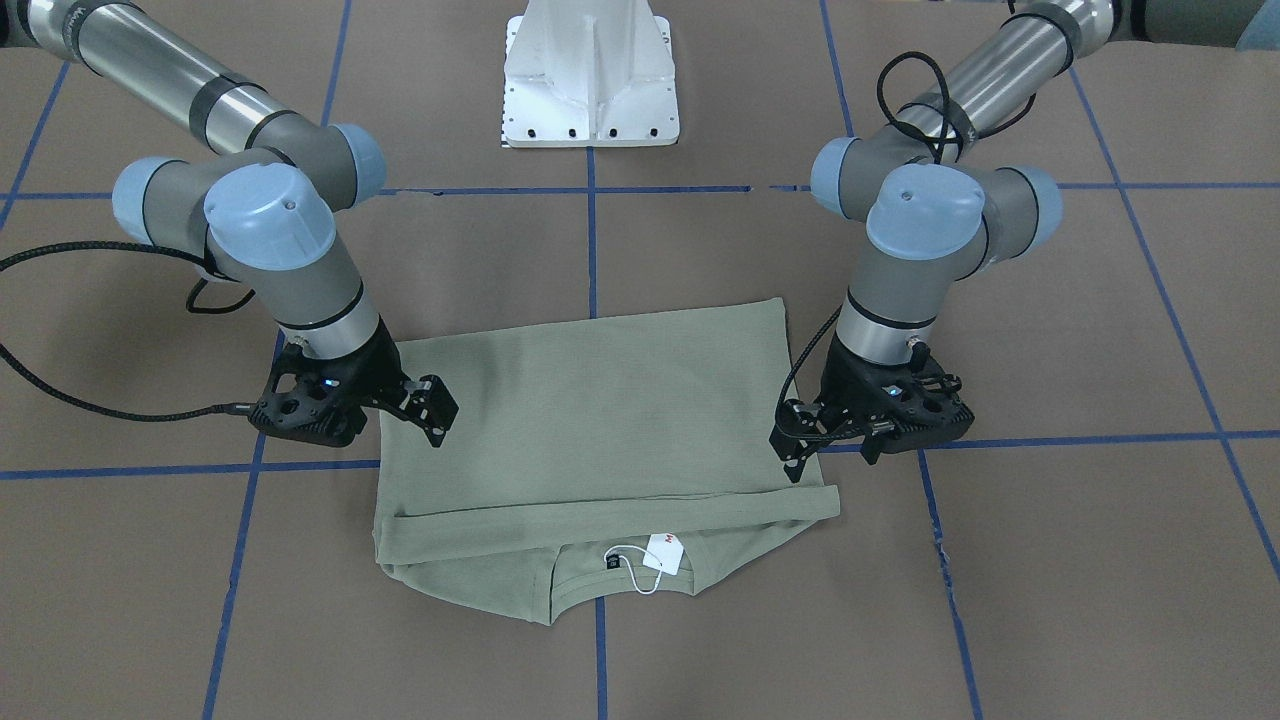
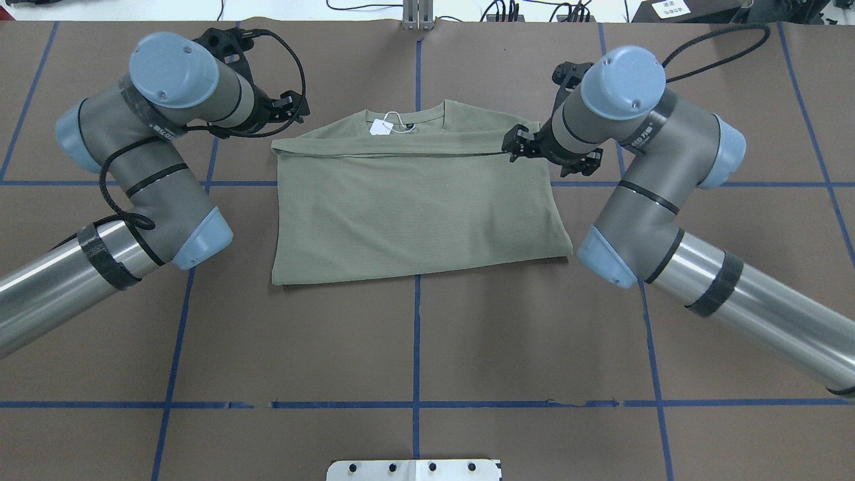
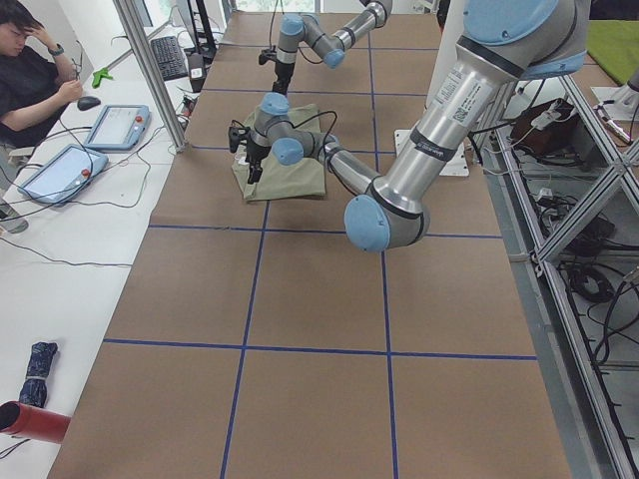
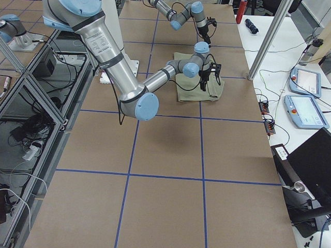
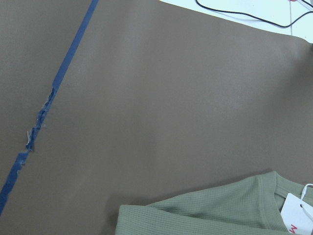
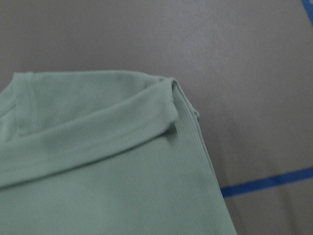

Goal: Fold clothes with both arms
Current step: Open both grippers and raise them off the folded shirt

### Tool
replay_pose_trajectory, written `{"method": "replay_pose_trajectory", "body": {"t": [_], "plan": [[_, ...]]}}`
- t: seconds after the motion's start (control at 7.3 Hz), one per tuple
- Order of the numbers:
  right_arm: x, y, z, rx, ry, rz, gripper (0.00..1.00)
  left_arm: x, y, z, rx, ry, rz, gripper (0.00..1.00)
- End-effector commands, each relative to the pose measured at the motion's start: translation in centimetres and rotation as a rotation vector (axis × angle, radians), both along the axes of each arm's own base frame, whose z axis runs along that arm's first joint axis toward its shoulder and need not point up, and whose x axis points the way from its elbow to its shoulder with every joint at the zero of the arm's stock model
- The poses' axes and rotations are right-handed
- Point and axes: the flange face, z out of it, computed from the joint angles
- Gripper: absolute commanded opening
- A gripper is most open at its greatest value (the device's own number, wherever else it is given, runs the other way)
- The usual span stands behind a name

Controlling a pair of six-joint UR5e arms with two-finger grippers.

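Observation:
The sage-green shirt lies folded on the brown table, its lower half laid over up to a folded edge near the collar. The white-and-red hang tag shows at the collar, also in the overhead view. My left gripper hovers at one end of that folded edge, open and empty; it also shows overhead. My right gripper hovers at the other end, open and empty, and shows overhead too. The wrist views show only shirt corners: left and right.
The white pedestal base stands behind the shirt. Blue tape lines cross the table. At the table's far edge are cables. An operator sits with tablets at a side desk.

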Motion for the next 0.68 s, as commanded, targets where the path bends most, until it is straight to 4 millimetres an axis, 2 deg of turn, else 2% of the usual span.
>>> {"method": "replay_pose_trajectory", "body": {"t": [0.0, 0.14, 0.27, 0.41, 0.55], "plan": [[0.1, 6.1, 4.2, -0.017, 0.037, -0.041, 1.00, -1.3, 1.6, -0.9, 0.015, 0.025, 0.005, 1.00], [-0.7, 7.5, 6.0, -0.024, 0.066, -0.057, 1.00, -1.4, 1.8, -1.3, 0.017, 0.033, 0.004, 1.00], [-2.1, 8.8, 6.7, -0.014, 0.088, -0.068, 1.00, -1.4, 2.0, -1.6, 0.021, 0.037, 0.005, 1.00], [-2.8, 9.2, 6.4, -0.011, 0.088, -0.081, 1.00, -1.4, 2.0, -1.4, 0.019, 0.035, 0.005, 1.00], [-2.9, 9.3, 6.4, -0.013, 0.085, -0.084, 0.87, -1.6, 2.2, -1.5, 0.023, 0.038, 0.005, 1.00]]}}
